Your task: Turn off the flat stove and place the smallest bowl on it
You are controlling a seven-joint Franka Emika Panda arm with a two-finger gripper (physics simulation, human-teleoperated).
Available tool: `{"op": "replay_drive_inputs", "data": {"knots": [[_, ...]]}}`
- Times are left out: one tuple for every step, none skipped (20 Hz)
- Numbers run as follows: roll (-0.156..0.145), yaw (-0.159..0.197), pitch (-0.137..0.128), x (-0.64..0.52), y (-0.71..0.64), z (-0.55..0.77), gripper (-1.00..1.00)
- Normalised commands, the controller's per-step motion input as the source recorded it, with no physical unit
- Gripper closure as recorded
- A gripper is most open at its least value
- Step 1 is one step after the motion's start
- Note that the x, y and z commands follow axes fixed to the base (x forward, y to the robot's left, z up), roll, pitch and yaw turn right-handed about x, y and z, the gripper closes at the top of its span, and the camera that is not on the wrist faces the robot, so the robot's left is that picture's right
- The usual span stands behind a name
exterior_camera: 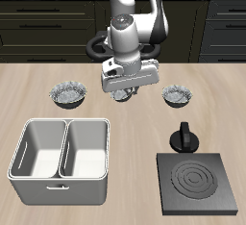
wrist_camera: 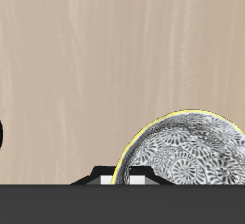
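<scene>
Exterior view, from the front and above: a Franka arm hangs its pincer (exterior_camera: 123, 92) low over the middle of a pale wood-grain counter (exterior_camera: 135, 133), directly above a crinkled grey bowl (exterior_camera: 122, 95) that its body mostly hides. The fingers are a small gap apart — the wrist view shows both fingertips at the frame edge, on either side of the bowl's rim.

From that middle bowl, the smallest of the three, a second crinkled grey bowl (exterior_camera: 69, 93) sits at 9 o'clock and a mid-sized bowl (exterior_camera: 176, 95), ruffled at the rim and bluish inside, sits at 3 o'clock, well apart from the pincer and resting on the counter. The three stand in a rough row across the counter's back half.

The flat stove (exterior_camera: 198, 184), a dark-grey square plate, lies at about 5 o'clock from the pincer, near the counter's front edge; its concentric ring coils are dark, not red. Its black round knob (exterior_camera: 184, 138) stands just behind the plate, at the stove's 12 o'clock. A white double-basin tray (exterior_camera: 60, 177) occupies the front of the counter at roughly 7 o'clock from the pincer.

Wrist view: bare counter fills most of the frame, with a patterned grey bowl (wrist_camera: 187, 158) just beside the housing — its rim edged in yellow.
</scene>
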Motion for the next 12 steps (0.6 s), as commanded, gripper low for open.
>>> {"op": "replay_drive_inputs", "data": {"knots": [[-0.023, 0.061, -0.068, -0.09, 0.08, 0.40, 1.00], [0.004, 0.041, -0.042, -0.10, 0.11, 0.41, 1.00], [-0.007, 0.045, -0.049, -0.07, 0.11, 0.33, 1.00], [0.010, 0.033, -0.043, -0.02, 0.12, 0.35, 1.00], [-0.044, 0.006, -0.115, 0.01, 0.15, 0.74, 1.00], [0.006, 0.037, -0.068, 0.01, 0.19, 0.36, 1.00], [-0.018, -0.019, -0.029, 0.04, 0.08, 0.25, 1.00], [0.005, 0.031, -0.033, -0.01, 0.11, 0.18, 1.00], [-0.015, 0.050, -0.048, 0.02, 0.19, 0.26, 1.00], [-0.024, 0.043, -0.090, 0.11, 0.49, 0.61, 1.00], [0.025, 0.004, -0.019, 0.07, 0.26, 0.24, 1.00], [-0.016, 0.018, -0.030, 0.09, 0.16, 0.27, 1.00]]}}
